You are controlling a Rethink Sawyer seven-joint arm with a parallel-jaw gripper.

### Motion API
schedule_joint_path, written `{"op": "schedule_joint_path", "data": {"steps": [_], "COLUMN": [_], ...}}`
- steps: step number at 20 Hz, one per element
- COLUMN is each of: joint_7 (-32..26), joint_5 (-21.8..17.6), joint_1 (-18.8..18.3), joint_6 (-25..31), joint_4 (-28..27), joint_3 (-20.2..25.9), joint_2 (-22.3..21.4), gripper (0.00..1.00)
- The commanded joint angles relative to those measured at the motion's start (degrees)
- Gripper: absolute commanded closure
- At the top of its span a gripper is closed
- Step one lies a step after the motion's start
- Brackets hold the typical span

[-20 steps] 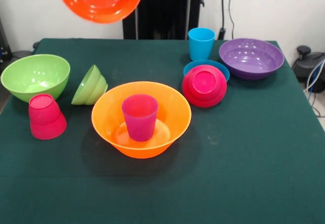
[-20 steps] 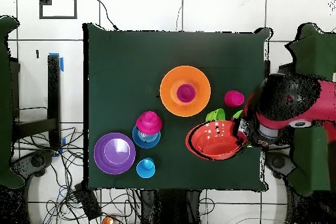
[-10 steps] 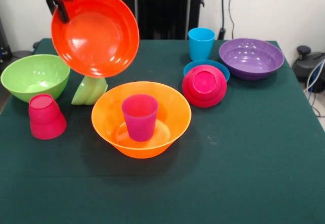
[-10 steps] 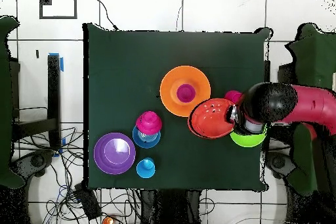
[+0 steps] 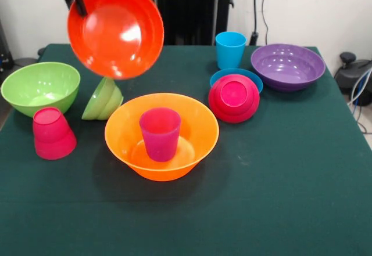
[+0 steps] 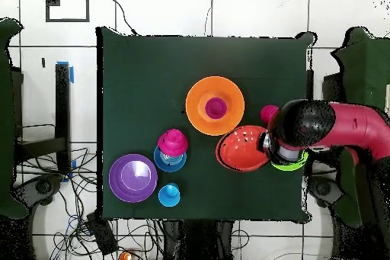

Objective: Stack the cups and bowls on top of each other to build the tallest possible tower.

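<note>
A dark green table [image 5: 279, 198] is seen before a white wall, with cables at its edges. The red-orange bowl [image 5: 115, 29] is held in the air above the table's left part in the front view, tilted so that its hollow faces the camera. It is pinched by its upper left rim in the gripper [image 5: 78, 3], whose fingers are closed on that rim. Compared with the first front view, the bowl has been lowered, so that the small green bowl [image 5: 103, 99] lying on its side beneath it is now slightly covered.

The rest has not been moved. The large orange bowl [image 5: 161, 135] stands in the middle with the purple-magenta cup [image 5: 160, 133] upright inside it. The big green bowl [image 5: 39, 87] and the upturned pink cup [image 5: 52, 133] stand at the left. The pink bowl [image 5: 233, 97] rests upturned on the blue bowl [image 5: 254, 80], with the blue cup [image 5: 230, 49] and purple bowl [image 5: 288, 65] behind.
</note>
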Motion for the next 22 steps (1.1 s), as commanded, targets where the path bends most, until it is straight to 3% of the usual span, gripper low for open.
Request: {"op": "schedule_joint_path", "data": {"steps": [1, 4, 7, 10, 12, 13, 14, 17, 21, 22], "joint_7": [-4.9, -3.1, -4.0, -7.0, 0.1, 2.8, 3.0, 0.1, -1.4, -2.3], "joint_5": [-1.1, -4.4, -6.8, -9.0, -6.4, -5.1, -5.7, -4.7, -2.8, -2.3], "joint_1": [6.0, 7.9, 7.5, 6.7, 5.4, 3.1, 2.8, 2.9, 3.4, 3.7], "joint_6": [25.7, 30.1, 33.7, 35.3, 14.7, -4.1, -8.1, -4.3, -5.9, -3.3], "joint_4": [-0.2, -3.8, -6.1, -6.7, -5.6, -3.5, -3.6, -3.4, -3.8, -3.8], "joint_3": [-5.4, -5.4, -5.0, -4.2, -3.8, -1.8, -1.6, -2.7, -4.5, -5.3], "joint_2": [-8.3, -7.6, -8.4, -11.6, -9.3, -6.3, -5.0, -5.9, -6.6, -7.4], "gripper": [1.00, 1.00, 1.00, 1.00, 1.00, 1.00, 1.00, 1.00, 1.00, 1.00]}}
